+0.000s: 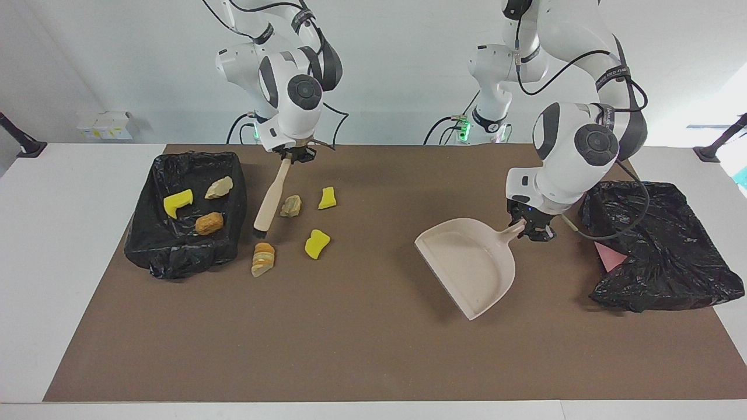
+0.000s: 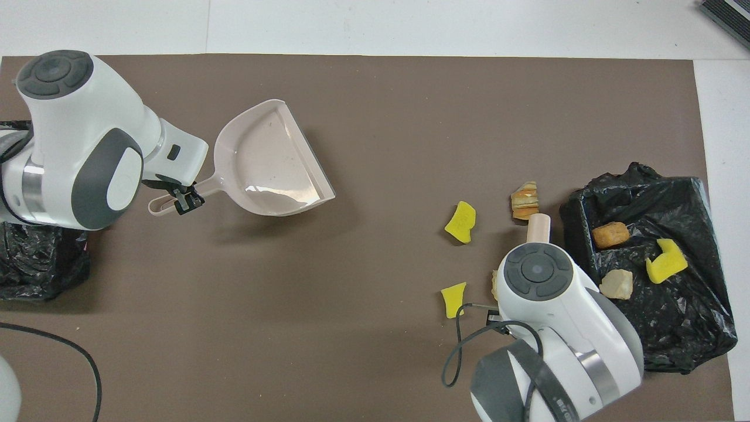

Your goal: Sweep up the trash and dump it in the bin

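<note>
Gripping the beige plastic dustpan [image 1: 474, 265] by its handle, the left gripper [image 1: 528, 226] is hovering over the brown mat [image 1: 362, 344] while the right gripper [image 1: 293, 154] is clenching the beige hand brush [image 1: 269, 201] beside the yellow and tan trash pieces [image 1: 317, 243].

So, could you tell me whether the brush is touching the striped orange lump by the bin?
Apart. The facing view shows brown mat between the brush bristles and the striped orange lump.

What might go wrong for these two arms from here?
The dustpan, held by the left gripper, hangs well apart from the four loose trash pieces, so sweeping now could scatter them. The brush in the right gripper hangs close beside the bin and might snag its black liner.
</note>
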{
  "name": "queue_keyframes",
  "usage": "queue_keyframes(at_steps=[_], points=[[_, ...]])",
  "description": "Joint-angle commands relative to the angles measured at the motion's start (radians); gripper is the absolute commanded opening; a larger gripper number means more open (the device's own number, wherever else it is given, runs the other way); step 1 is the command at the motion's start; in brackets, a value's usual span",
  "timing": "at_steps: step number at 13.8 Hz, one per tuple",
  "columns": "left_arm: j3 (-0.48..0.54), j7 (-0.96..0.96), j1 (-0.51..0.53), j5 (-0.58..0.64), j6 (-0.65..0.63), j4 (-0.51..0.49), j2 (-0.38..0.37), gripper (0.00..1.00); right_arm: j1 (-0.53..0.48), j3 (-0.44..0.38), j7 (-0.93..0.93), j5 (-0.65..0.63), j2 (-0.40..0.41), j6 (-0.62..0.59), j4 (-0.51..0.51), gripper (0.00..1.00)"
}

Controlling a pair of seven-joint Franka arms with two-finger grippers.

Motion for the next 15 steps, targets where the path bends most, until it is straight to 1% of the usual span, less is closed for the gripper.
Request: queue_keyframes(at_steps=[1, 2, 4, 6, 7, 8, 9, 11, 13, 15], points=[[-0.003, 0.037, -0.08, 0.121, 0.115, -0.215, -0.144, 0.0, 0.006, 0.01, 0.001, 0.058, 0.013, 0.059, -0.047, 0.0], [-0.003, 0.037, -0.099, 0.148, 0.146, -0.274, -0.178, 0.0, 0.012, 0.01, 0.011, 0.083, 0.037, 0.098, -0.055, 0.0], [-0.003, 0.036, -0.139, 0.156, 0.15, -0.336, -0.218, 0.0, 0.043, 0.011, 0.029, 0.12, 0.09, 0.181, -0.052, 0.0], [-0.003, 0.005, -0.192, 0.169, 0.16, -0.42, -0.261, 0.0, 0.08, 0.01, 0.07, 0.166, 0.168, 0.27, -0.026, 0.0], [-0.003, -0.042, -0.214, 0.169, 0.17, -0.457, -0.285, 0.0, 0.086, 0.011, 0.074, 0.178, 0.198, 0.307, -0.005, 0.0], [-0.005, -0.089, -0.246, 0.169, 0.172, -0.481, -0.302, 0.0, 0.087, 0.011, 0.072, 0.183, 0.229, 0.309, 0.035, 0.0], [-0.005, -0.14, -0.286, 0.169, 0.176, -0.497, -0.302, 0.0, 0.087, 0.011, 0.074, 0.184, 0.248, 0.304, 0.067, 0.0], [-0.005, -0.234, -0.341, 0.169, 0.228, -0.544, -0.302, 0.0, 0.115, 0.011, 0.074, 0.241, 0.26, 0.306, 0.094, 0.0], [-0.005, -0.28, -0.373, 0.169, 0.244, -0.552, -0.29, 0.0, 0.124, 0.011, 0.075, 0.26, 0.271, 0.301, 0.123, 0.0], [-0.006, -0.32, -0.384, 0.169, 0.241, -0.552, -0.289, 0.0, 0.155, 0.011, 0.083, 0.275, 0.283, 0.262, 0.172, 0.0]])
